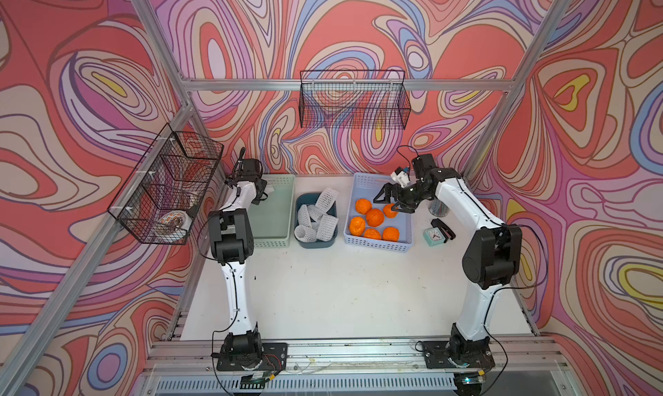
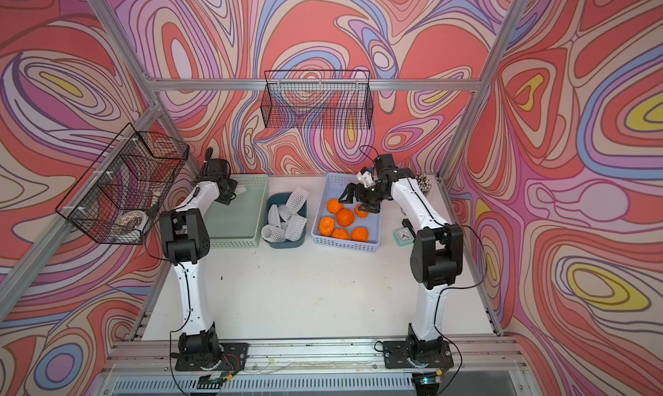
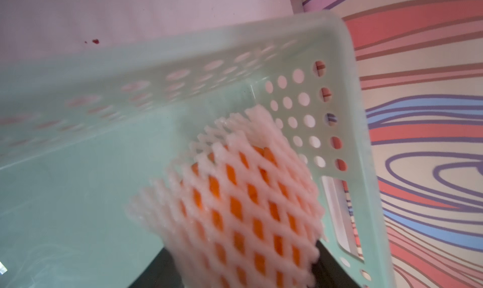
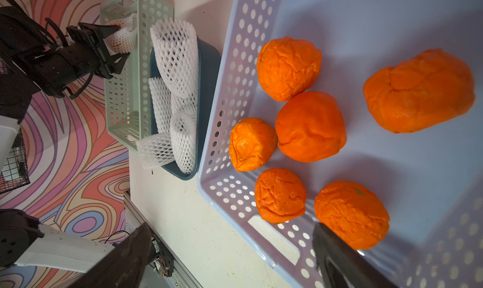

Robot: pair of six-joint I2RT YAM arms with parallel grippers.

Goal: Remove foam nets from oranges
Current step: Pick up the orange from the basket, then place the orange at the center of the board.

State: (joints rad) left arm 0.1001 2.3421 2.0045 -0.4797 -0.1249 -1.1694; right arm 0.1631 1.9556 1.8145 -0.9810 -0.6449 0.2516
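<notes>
Left wrist view: netted orange (image 3: 243, 208) in far corner of green basket (image 3: 183, 72), being closed on by left tool (image 4: 122, 41), its long axis pointing away from wrist. Right tool (image 1: 388, 203) gapes empty, well apart over bare oranges (image 1: 375, 216).

A robotics lab test cell: aluminium framing (image 1: 344, 84) hung with swirl-printed backdrop sheets (image 1: 358, 24) boxes in a white counter (image 1: 341, 286). Two arms (image 1: 233, 268) bolt to a rail (image 1: 351, 353) at six o'clock, and wire baskets (image 1: 355, 99) hang at twelve and nine.
</notes>
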